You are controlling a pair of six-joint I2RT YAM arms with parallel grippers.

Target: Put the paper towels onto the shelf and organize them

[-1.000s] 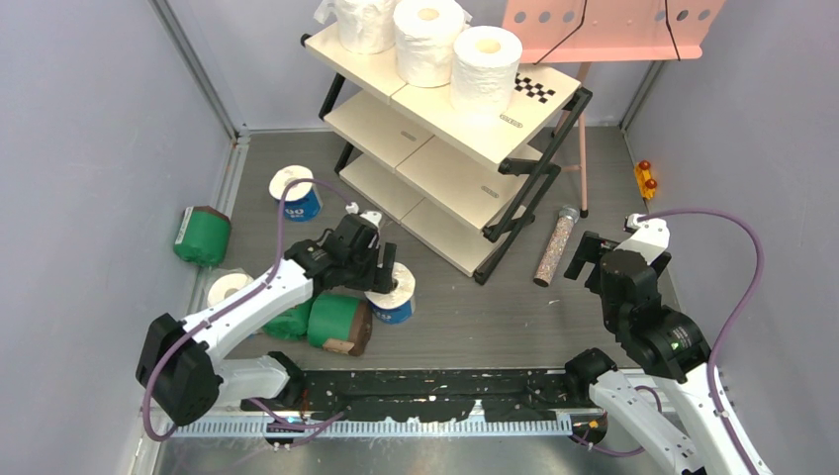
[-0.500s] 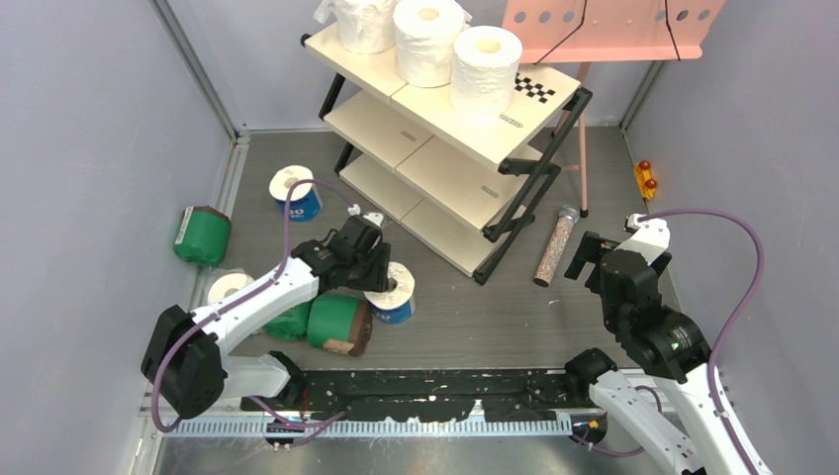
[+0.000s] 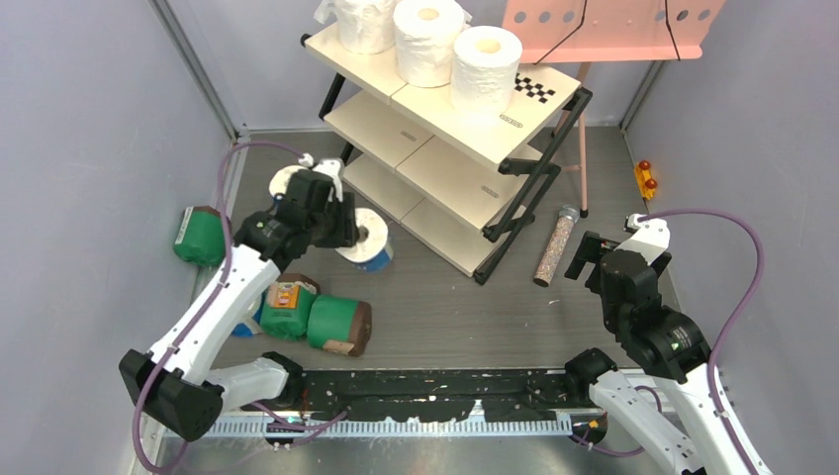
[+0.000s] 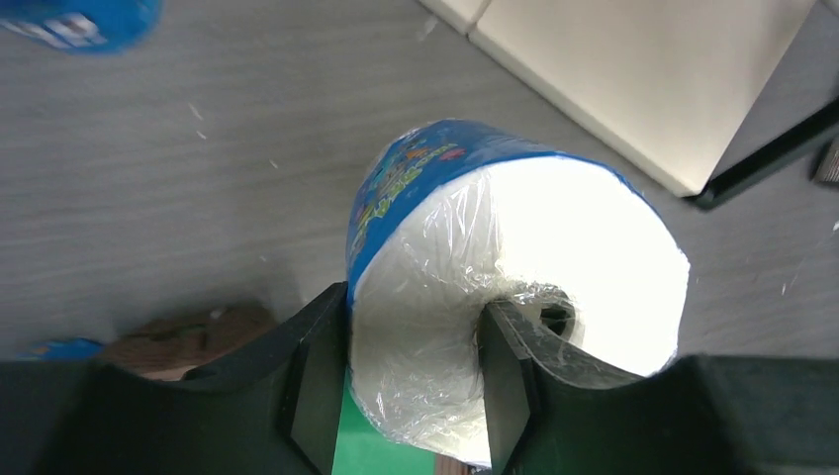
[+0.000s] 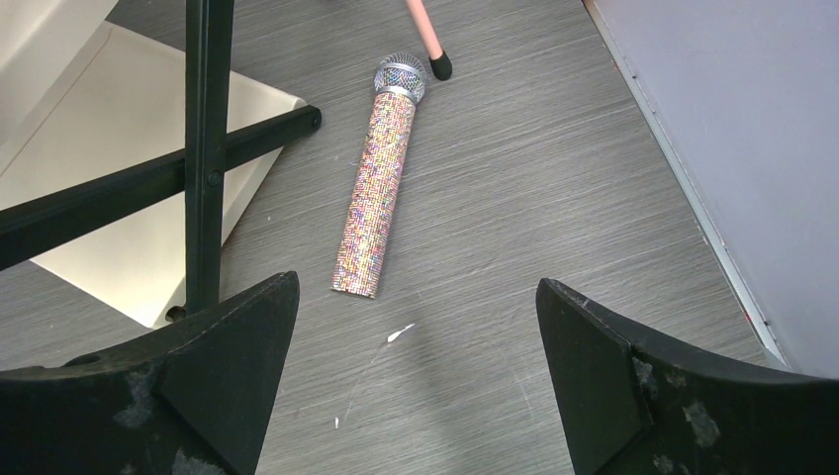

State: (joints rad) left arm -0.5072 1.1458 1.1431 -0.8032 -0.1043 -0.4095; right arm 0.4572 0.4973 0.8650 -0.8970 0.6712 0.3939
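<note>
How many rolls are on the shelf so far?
3, all on the shelf top tier: left white roll, middle white roll, right white roll beside the checkered strip. Lower tiers look bare, though partly hidden.

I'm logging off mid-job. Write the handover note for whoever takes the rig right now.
Left gripper: shut on a blue roll, one finger in its core, held near the shelf's lowest tier.
Right gripper: open, empty, over the microphone.
Done: three white rolls on the top tier.
Left: shelve the held roll, then the floor's three green rolls and two blue rolls, one mostly hidden under the left arm.
</note>
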